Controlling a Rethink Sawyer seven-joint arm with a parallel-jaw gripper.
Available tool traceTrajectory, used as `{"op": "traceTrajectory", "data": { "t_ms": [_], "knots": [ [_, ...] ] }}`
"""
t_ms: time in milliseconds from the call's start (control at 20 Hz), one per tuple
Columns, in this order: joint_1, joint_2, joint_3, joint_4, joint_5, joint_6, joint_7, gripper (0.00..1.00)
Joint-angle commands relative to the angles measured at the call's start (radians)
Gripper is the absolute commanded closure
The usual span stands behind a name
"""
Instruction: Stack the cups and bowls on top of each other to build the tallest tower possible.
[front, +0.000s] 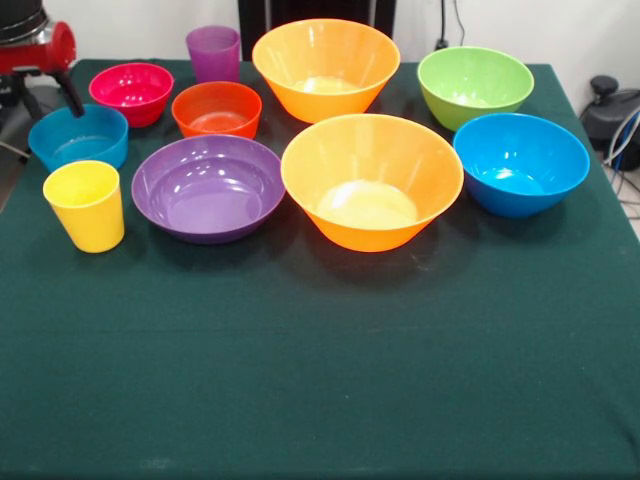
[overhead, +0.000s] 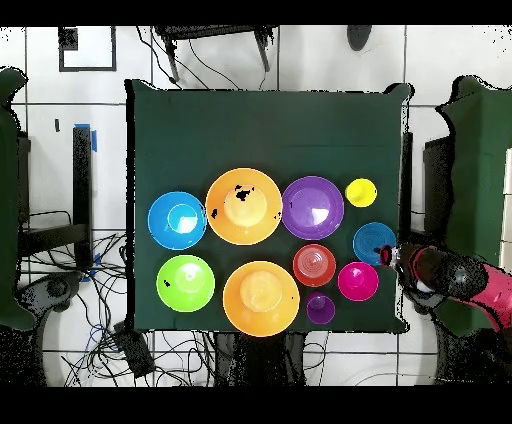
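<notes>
Every bowl and cup stands singly on the green cloth, and no tower is in view. Two large orange bowls (front: 372, 180) (front: 326, 68) sit mid-table, flanked by a shallow purple bowl (front: 208, 187), a green bowl (front: 475, 86) and a blue bowl (front: 521, 163). Small orange-red (front: 216, 109), pink-red (front: 131, 93) and teal (front: 78, 137) bowls cluster at the left. The yellow cup (front: 85, 205) is nearest on the left and the purple cup (front: 213, 53) stands at the back. My gripper (front: 70, 95) (overhead: 386, 255) hangs at the table's edge over the teal bowl's rim, holding nothing I can see.
The table (front: 320, 350) has a wide bare stretch of cloth in front of the bowls. Black equipment and cables (front: 610, 105) lie off the right edge. In the overhead view, cables (overhead: 110, 320) trail over the floor by the table.
</notes>
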Motion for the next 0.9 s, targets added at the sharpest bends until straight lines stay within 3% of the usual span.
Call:
{"op": "traceTrajectory", "data": {
  "t_ms": [50, 900],
  "knots": [
    [0.068, 0.055, -0.042, -0.093, -0.132, -0.063, -0.12, 0.0],
    [0.067, 0.025, -0.025, -0.092, -0.125, -0.019, -0.126, 0.0]
  ]
}}
